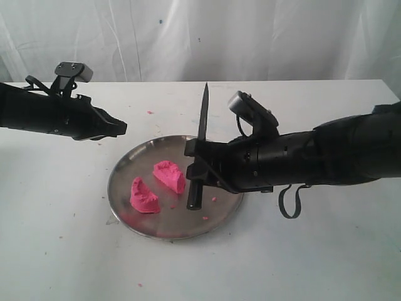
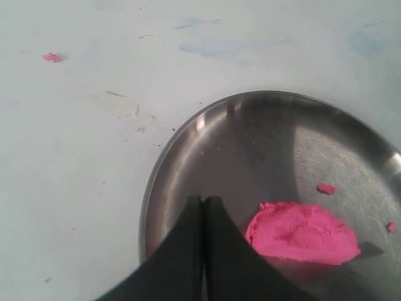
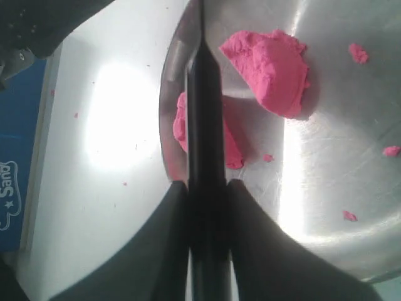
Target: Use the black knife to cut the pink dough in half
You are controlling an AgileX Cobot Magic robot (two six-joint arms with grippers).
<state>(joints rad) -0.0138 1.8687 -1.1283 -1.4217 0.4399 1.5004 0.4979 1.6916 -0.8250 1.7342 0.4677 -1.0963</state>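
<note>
The pink dough lies in two chunks on a steel plate: one chunk near the middle, the other by the front left. My right gripper is shut on the black knife, which hangs over the plate just right of the chunks, blade pointing to the far side. In the right wrist view the knife runs between the fingers and hides part of one chunk; the other chunk lies beside it. My left gripper is shut and empty, above the table by the plate's far-left rim.
Small pink crumbs lie on the plate and on the table. In the left wrist view the shut fingers hover over the plate's rim beside a dough chunk. A white curtain backs the table.
</note>
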